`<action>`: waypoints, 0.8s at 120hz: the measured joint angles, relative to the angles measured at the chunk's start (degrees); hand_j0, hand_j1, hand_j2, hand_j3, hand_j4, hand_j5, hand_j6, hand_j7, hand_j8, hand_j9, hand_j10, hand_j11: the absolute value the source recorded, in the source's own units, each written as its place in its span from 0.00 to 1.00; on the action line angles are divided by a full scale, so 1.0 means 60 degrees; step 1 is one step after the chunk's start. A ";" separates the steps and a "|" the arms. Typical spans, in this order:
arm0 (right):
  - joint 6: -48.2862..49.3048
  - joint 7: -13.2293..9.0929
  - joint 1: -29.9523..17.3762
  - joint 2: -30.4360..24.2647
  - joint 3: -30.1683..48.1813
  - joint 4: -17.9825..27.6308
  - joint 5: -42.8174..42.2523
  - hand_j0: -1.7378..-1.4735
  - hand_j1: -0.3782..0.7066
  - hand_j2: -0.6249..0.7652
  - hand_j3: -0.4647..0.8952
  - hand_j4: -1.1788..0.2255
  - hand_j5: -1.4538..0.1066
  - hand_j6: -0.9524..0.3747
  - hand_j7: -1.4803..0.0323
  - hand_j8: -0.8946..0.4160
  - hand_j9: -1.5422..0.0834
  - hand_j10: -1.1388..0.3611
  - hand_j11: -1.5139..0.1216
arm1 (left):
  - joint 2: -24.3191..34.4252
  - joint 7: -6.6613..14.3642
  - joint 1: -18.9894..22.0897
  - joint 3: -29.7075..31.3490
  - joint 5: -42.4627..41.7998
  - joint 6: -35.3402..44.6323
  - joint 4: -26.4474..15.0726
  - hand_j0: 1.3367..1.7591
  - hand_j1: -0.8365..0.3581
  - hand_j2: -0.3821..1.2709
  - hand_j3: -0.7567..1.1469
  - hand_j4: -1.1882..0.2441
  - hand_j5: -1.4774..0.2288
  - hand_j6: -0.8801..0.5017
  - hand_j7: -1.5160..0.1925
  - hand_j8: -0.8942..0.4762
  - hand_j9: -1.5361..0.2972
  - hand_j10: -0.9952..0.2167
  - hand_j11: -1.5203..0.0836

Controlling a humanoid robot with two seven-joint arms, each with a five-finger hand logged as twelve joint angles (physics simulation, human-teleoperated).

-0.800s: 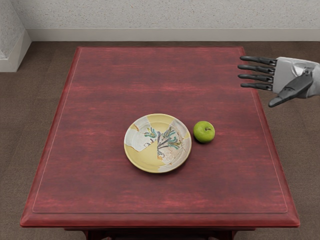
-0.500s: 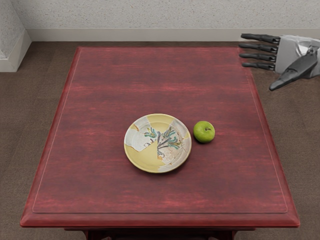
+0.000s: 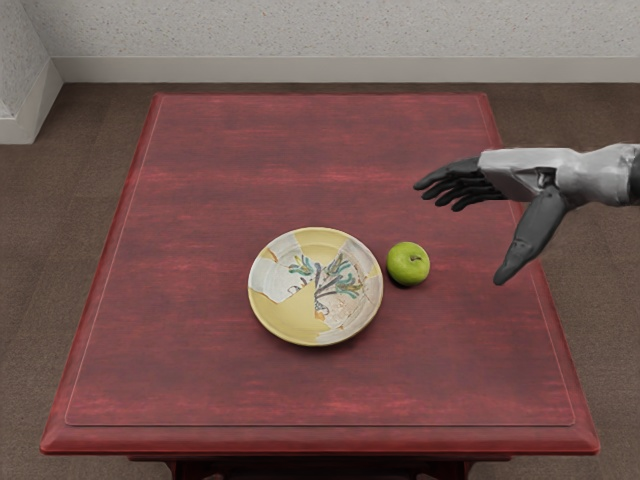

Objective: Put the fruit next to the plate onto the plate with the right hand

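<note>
- R hand reaches in from the right edge, above the worktop. Fingers are stretched wide and point left, thumb hangs down, and it holds nothing.
- Green apple sits on the worktop just beside the right rim of the plate, not on it.
- Plate is yellow w/ a branch pattern, approx. mid-worktop.
- R hand is behind and to the right of the apple, clearly apart from it.

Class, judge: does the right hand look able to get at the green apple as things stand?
Probably yes: the open right hand hovers behind and right of the green apple, nothing between them; the plate lies on its other side.
</note>
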 joint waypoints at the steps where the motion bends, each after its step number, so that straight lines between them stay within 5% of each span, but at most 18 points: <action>1: -0.0055 -0.0056 -0.0009 0.0062 -0.0001 0.0008 -0.0088 0.30 0.23 0.42 0.34 0.70 0.77 0.57 0.82 0.54 0.80 0.63 0.77 | 0.0000 0.0000 -0.0003 0.0000 0.0000 0.0000 0.0000 0.76 0.76 0.26 0.40 0.67 0.69 0.47 0.71 0.48 0.67 0.63 0.76; 60: -0.3958 -0.1550 -0.0016 0.1900 -0.1707 0.0117 -0.3035 0.30 0.28 0.42 0.34 0.67 0.74 0.54 0.78 0.50 0.76 0.60 0.74 | 0.0000 0.0000 0.0000 0.0001 0.0000 0.0000 0.0001 0.76 0.76 0.26 0.40 0.67 0.69 0.47 0.71 0.48 0.67 0.63 0.76; 74: -0.4159 -0.2012 0.0686 0.2081 -0.2570 0.0117 -0.3241 0.30 0.28 0.42 0.34 0.67 0.74 0.54 0.78 0.50 0.77 0.60 0.74 | 0.0000 0.0000 -0.0007 0.0000 0.0000 0.0000 0.0000 0.76 0.76 0.26 0.40 0.67 0.69 0.47 0.71 0.48 0.67 0.63 0.76; 96: -0.4216 -0.2197 0.1143 0.2741 -0.3147 0.0117 -0.3307 0.30 0.28 0.42 0.34 0.67 0.74 0.54 0.78 0.50 0.76 0.60 0.74 | 0.0000 0.0000 -0.0003 0.0001 0.0000 0.0000 0.0001 0.76 0.76 0.26 0.40 0.67 0.69 0.47 0.71 0.48 0.67 0.63 0.76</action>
